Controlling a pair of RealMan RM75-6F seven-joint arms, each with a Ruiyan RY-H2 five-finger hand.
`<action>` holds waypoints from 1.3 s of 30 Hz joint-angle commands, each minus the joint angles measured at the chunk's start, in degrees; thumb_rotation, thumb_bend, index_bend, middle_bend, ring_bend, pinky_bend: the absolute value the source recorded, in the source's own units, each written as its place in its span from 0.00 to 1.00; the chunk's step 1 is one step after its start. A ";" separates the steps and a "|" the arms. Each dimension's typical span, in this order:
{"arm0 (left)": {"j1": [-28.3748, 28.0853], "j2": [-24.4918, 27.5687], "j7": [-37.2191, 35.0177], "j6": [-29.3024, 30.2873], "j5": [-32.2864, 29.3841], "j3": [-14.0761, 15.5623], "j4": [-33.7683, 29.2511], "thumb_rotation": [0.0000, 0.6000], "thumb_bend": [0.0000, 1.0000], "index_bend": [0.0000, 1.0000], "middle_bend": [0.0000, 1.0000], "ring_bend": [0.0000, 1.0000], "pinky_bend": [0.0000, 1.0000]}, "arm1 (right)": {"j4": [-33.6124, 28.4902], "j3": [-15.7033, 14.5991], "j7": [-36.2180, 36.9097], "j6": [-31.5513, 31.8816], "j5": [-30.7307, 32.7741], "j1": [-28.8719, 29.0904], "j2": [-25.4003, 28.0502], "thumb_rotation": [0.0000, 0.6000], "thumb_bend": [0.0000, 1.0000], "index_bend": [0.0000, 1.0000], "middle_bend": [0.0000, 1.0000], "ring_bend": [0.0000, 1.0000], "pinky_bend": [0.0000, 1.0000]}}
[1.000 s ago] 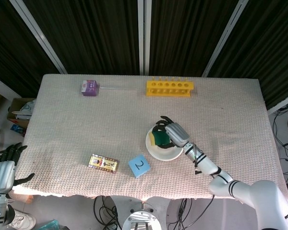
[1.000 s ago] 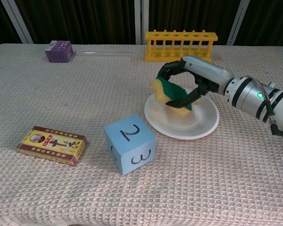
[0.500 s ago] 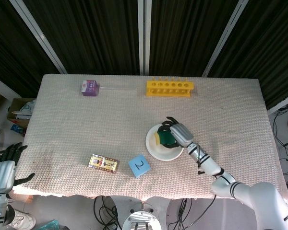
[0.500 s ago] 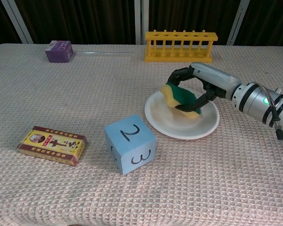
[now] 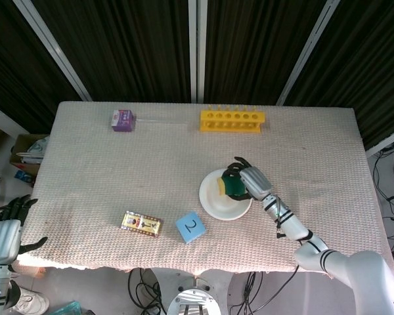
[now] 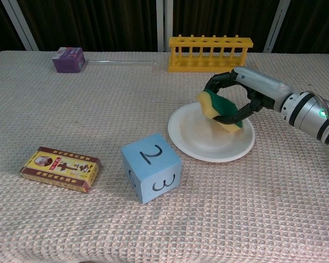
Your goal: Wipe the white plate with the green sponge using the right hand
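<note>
A white plate (image 6: 200, 141) (image 5: 217, 203) lies right of the table's middle. My right hand (image 6: 245, 94) (image 5: 249, 179) grips the green and yellow sponge (image 6: 219, 108) (image 5: 231, 186) from the right, and the sponge sits over the plate's far right part. Whether it presses on the plate's surface I cannot tell. My left hand (image 5: 5, 231) hangs off the table's near left corner with its fingers apart and nothing in it.
A blue numbered cube (image 6: 151, 166) stands just left of the plate's near rim. A yellow and red box (image 6: 61, 168) lies further left. A yellow rack (image 6: 210, 53) and a purple box (image 6: 68, 59) are at the back.
My right hand has carried the sponge from the plate's left rim across to its right side. The left hand has not moved.
</note>
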 commanded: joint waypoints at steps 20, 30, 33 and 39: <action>0.33 0.03 -0.45 0.29 -0.08 0.15 0.57 1.00 0.00 0.15 0.08 0.09 0.22 | 7.59 1.79 4.53 -0.62 -0.82 4.16 -10.57 1.00 0.32 0.53 0.43 0.22 0.08; 0.41 0.18 -0.50 0.44 0.14 0.24 0.42 1.00 0.00 0.15 0.08 0.09 0.22 | 9.45 0.99 6.34 0.53 -1.48 4.18 -12.38 1.00 0.32 0.53 0.43 0.22 0.08; 0.39 0.18 -0.42 0.33 -0.02 0.17 0.35 1.00 0.00 0.15 0.08 0.09 0.22 | 9.89 0.32 6.00 1.12 -1.46 3.00 -11.54 1.00 0.32 0.53 0.43 0.22 0.08; 0.02 0.08 -0.09 -0.03 0.14 0.09 0.03 1.00 0.00 0.15 0.08 0.08 0.21 | 10.10 -0.40 6.12 1.47 -0.89 0.90 -9.31 1.00 0.32 0.53 0.43 0.23 0.08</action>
